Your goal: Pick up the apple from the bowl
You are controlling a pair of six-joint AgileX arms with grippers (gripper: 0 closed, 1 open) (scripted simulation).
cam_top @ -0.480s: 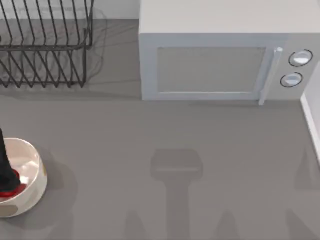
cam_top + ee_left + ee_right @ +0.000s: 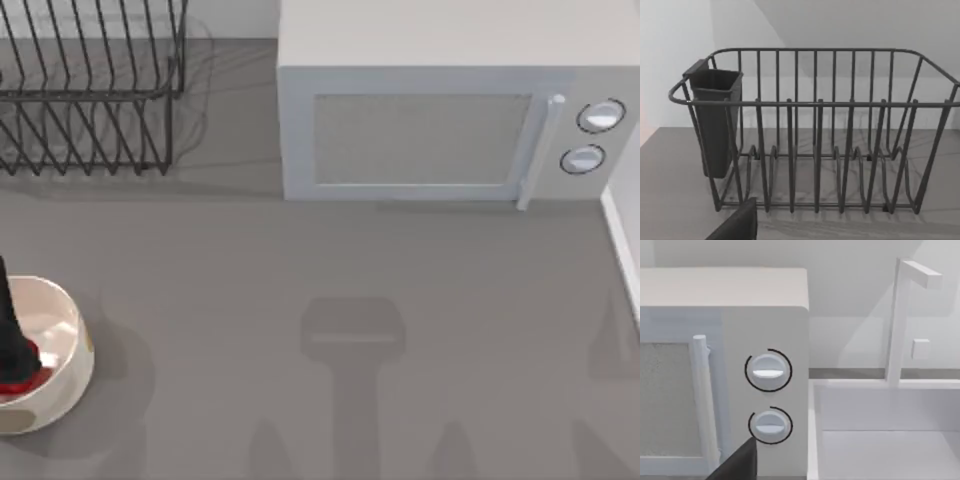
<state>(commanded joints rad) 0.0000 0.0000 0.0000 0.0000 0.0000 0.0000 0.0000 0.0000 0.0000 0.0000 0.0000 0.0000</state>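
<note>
Inside bowl (image 2: pixel 60 385): apple (image 2: pixel 25 380), left hand (image 2: pixel 10 345).

Dark wire dish rack (image 2: pixel 90 90) back left; white microwave (image 2: pixel 440 110) back right, door shut; grey table (image 2: pixel 300 270).

Apple (image 2: pixel 22 380) half hidden behind left end effector (image 2: pixel 10 345).

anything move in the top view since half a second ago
Nothing visibly changed. The left hand is still down inside the bowl at the table's left edge, dark against the apple. The bowl, the dish rack and the microwave sit where they were.
</note>
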